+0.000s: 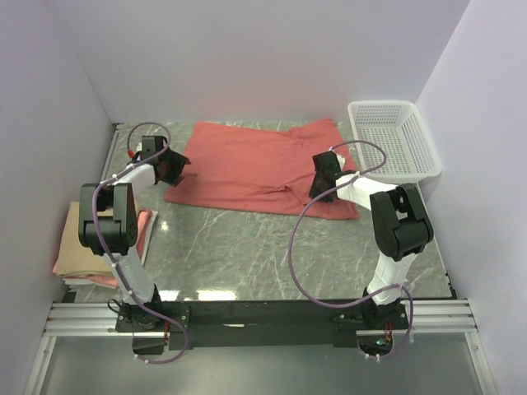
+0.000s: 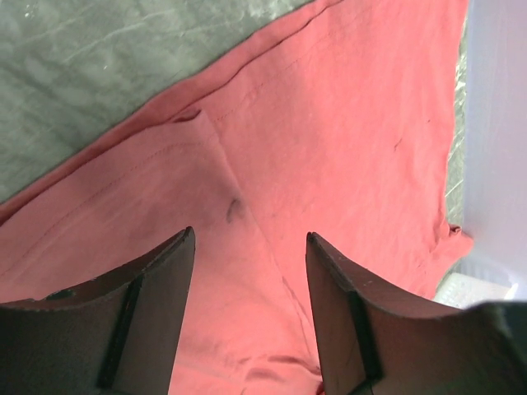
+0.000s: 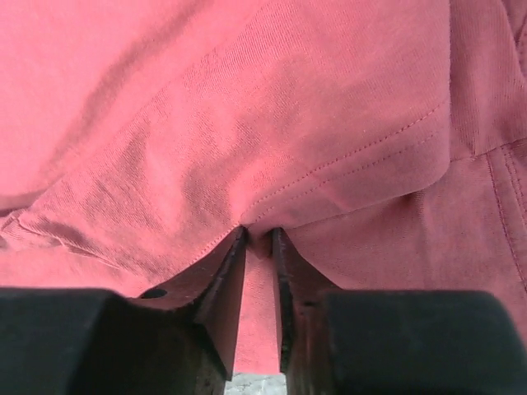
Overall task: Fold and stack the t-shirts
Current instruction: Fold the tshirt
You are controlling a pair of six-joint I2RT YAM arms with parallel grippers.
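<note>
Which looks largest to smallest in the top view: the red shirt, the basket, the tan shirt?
1. red shirt, spread flat, clearly largest.
2-3. basket and tan shirt look alike; the left arm hides part of the tan one, so unranked.

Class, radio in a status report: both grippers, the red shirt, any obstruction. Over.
Left gripper open above salmon-red t-shirt. Right gripper shut on its right-side fold. White basket beside shirt, far right.
</note>
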